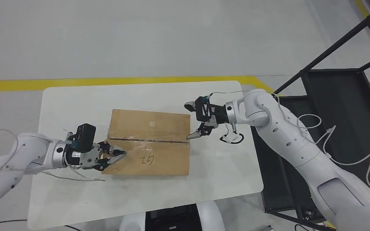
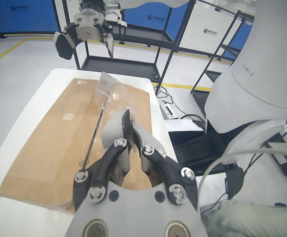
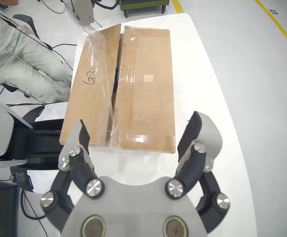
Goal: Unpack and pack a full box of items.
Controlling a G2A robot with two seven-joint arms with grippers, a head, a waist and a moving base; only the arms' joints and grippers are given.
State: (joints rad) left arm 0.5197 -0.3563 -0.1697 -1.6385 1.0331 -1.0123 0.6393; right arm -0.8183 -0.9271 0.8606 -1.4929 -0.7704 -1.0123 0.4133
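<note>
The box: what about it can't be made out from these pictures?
1. Contents: in the right wrist view, the gap between the flaps of the box is narrow and dark inside.
2. Its near end: in the left wrist view, the left gripper covers it.
3. The tape: in the left wrist view it is clear and crumpled, so where it leaves the cardboard is hard to trace.
4. The label: in the top view, too small to read.

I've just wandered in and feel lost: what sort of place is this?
Likely a robotics test lab in an industrial hall: a yellow floor line, black metal racks and blue partition panels lie beyond a white table holding a cardboard box with clear tape peeled up.
</note>
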